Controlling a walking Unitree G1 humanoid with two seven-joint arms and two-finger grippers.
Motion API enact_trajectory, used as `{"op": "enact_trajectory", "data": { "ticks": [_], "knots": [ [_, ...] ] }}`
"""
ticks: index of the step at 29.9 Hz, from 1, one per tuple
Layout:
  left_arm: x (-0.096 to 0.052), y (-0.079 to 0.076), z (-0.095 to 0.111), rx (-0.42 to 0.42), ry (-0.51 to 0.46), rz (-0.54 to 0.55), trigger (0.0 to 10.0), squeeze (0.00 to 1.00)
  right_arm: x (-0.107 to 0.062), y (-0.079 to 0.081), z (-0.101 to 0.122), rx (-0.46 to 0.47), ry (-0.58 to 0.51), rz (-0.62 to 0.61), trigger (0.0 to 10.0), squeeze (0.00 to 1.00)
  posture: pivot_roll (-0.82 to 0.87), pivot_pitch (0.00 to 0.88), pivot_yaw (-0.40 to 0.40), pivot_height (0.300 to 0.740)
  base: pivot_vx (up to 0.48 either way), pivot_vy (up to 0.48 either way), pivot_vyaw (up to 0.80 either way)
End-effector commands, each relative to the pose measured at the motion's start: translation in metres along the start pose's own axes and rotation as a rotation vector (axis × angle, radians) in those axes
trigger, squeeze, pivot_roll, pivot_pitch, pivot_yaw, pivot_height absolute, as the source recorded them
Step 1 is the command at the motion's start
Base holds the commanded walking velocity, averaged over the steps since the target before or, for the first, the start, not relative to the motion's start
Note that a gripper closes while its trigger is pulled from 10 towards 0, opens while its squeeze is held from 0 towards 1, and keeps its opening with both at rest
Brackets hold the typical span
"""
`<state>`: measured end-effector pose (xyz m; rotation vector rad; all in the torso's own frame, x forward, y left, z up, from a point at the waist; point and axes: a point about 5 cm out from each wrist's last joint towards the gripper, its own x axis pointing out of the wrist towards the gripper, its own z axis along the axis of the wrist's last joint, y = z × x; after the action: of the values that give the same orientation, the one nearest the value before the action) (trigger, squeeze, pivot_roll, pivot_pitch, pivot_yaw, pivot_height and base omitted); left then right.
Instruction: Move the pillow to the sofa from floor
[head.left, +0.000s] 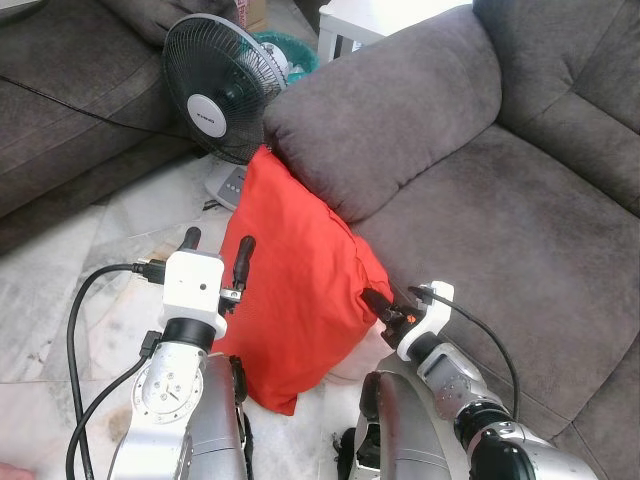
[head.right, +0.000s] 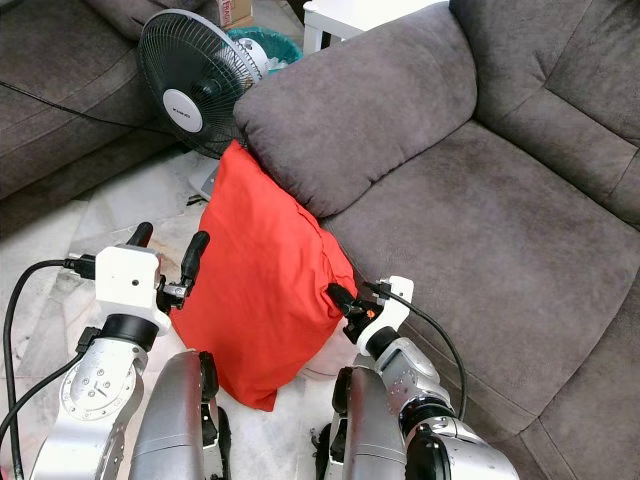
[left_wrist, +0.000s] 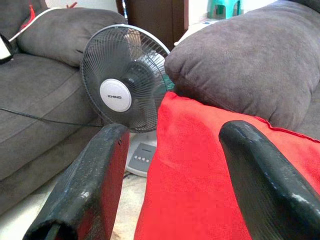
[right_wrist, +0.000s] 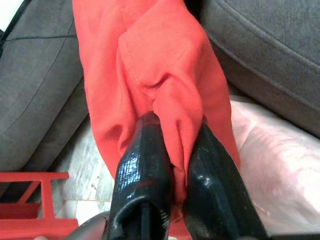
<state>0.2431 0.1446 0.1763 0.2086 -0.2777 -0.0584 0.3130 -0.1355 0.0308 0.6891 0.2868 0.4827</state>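
A red pillow (head.left: 295, 290) stands on its edge on the marble floor, leaning against the grey sofa's armrest (head.left: 385, 110). My right gripper (head.left: 378, 303) is at the pillow's right corner and is shut on a fold of its red fabric (right_wrist: 172, 107). My left gripper (head.left: 216, 252) is raised beside the pillow's left edge, open, with the pillow's edge near its right finger (left_wrist: 267, 185). The sofa seat (head.right: 500, 240) lies to the right of the pillow.
A black table fan (head.left: 222, 85) stands on the floor just behind the pillow. A second grey sofa (head.left: 70, 90) runs along the left. A teal basket (head.left: 290, 50) and a white table (head.left: 375, 20) sit at the back. Black cables (head.left: 85, 330) trail from both wrists.
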Motion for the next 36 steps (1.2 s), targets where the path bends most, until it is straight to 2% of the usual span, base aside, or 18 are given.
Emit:
{"op": "enact_trajectory", "data": {
  "ticks": [1,4,5,10,13,22,29,31,32,36],
  "knots": [
    [-0.004,0.001,-0.009,0.007,0.035,0.016,10.0,0.00,-0.004,-0.003,-0.003,-0.018,0.005,-0.005,0.0,0.00,0.25,0.224,-0.161,0.584,0.000,0.000,0.00],
    [-0.012,0.012,-0.021,0.036,0.079,0.073,10.0,0.00,-0.003,-0.001,-0.001,-0.046,0.000,-0.001,0.0,0.00,0.24,0.223,-0.160,0.584,0.000,0.000,0.00],
    [-0.020,0.021,-0.032,0.063,0.123,0.118,10.0,0.00,-0.004,-0.002,0.000,-0.065,-0.002,-0.008,0.0,0.00,0.24,0.223,-0.160,0.584,0.000,0.000,0.00],
    [-0.037,0.034,-0.051,0.087,0.213,0.187,10.0,0.00,-0.005,-0.005,0.003,-0.096,-0.013,-0.039,0.0,0.00,0.24,0.222,-0.157,0.584,0.000,0.000,0.00],
    [-0.040,0.034,-0.052,0.094,0.218,0.184,10.0,0.00,-0.007,-0.007,0.005,-0.096,-0.026,-0.049,0.0,0.00,0.24,0.222,-0.157,0.584,0.000,0.000,0.00],
    [-0.049,0.016,-0.063,0.103,0.239,0.128,10.0,0.00,-0.004,-0.006,0.015,-0.120,-0.073,-0.055,0.0,0.00,0.24,0.217,-0.157,0.584,0.000,0.000,0.00],
    [-0.043,0.017,-0.061,0.101,0.217,0.132,10.0,0.00,-0.004,-0.005,0.027,-0.142,-0.126,-0.050,0.0,0.00,0.23,0.207,-0.156,0.584,0.000,0.000,0.00],
    [-0.040,0.017,-0.060,0.100,0.206,0.130,10.0,0.00,-0.004,-0.005,0.031,-0.178,-0.138,-0.054,0.0,0.00,0.23,0.201,-0.154,0.584,0.000,0.000,0.00],
    [-0.039,0.016,-0.060,0.099,0.200,0.129,10.0,0.00,-0.005,-0.004,0.032,-0.204,-0.147,-0.058,10.0,0.00,0.23,0.200,-0.153,0.584,0.000,0.000,0.00],
    [-0.035,0.015,-0.059,0.095,0.189,0.125,10.0,0.00,-0.007,-0.004,0.039,-0.255,-0.179,-0.066,10.0,0.00,0.23,0.191,-0.149,0.584,0.000,0.000,0.00]
  ]
}}
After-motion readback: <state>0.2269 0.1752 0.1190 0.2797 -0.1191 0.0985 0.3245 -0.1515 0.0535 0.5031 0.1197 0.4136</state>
